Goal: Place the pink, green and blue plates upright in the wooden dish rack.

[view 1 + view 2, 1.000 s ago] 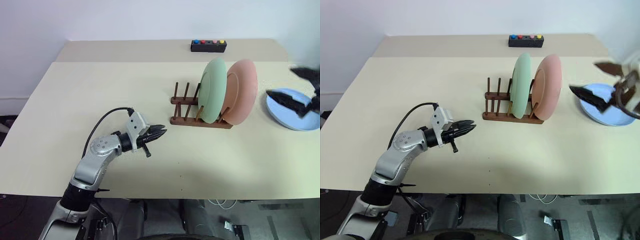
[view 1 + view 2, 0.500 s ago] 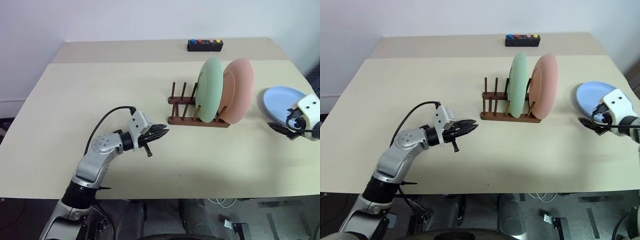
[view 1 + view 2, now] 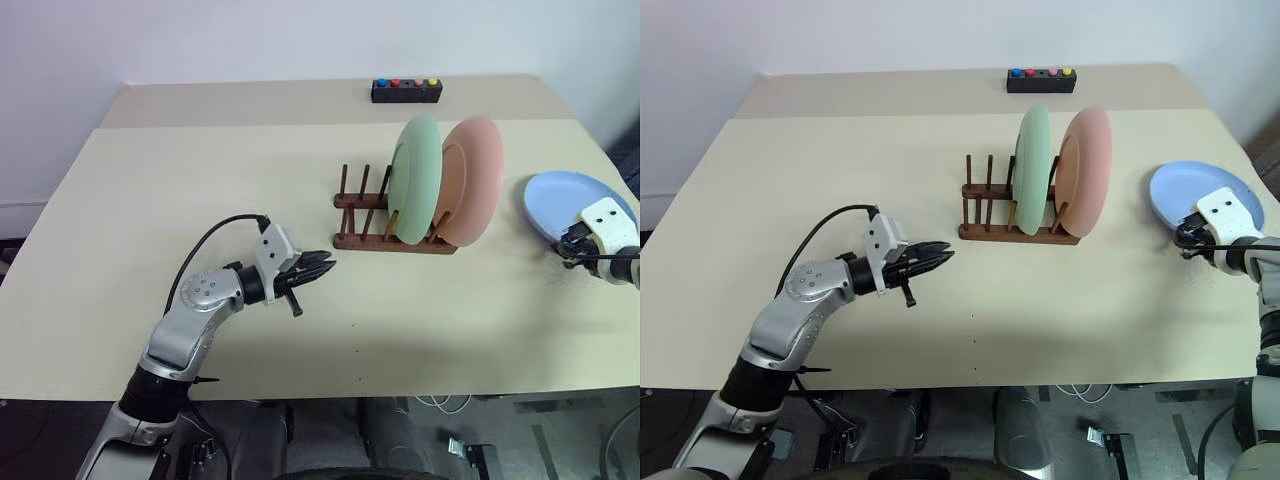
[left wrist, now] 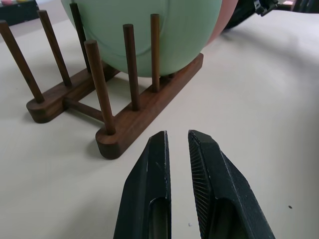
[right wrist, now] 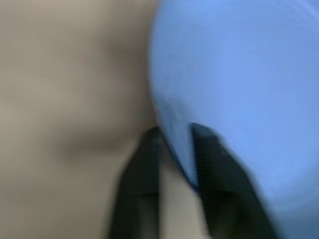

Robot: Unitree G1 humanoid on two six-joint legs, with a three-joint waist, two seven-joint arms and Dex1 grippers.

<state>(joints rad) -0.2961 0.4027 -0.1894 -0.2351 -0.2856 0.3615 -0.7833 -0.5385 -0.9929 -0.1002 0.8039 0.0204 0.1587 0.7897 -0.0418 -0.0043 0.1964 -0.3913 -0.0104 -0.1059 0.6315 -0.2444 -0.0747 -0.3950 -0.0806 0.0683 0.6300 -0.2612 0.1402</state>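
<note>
Gripping the light blue round plate [image 3: 1202, 192] by its near rim, the right gripper [image 3: 1186, 238] must next lift it toward the dark wooden dish rack [image 3: 1015, 232]; left jaws together.

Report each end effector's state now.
Left end effector: closed, holding nothing.
Right end effector: closed on the rim of the blue plate.

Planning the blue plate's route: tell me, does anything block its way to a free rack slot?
The pink plate and green plate stand between the blue plate and the wooden dish rack's free pegs.
</note>
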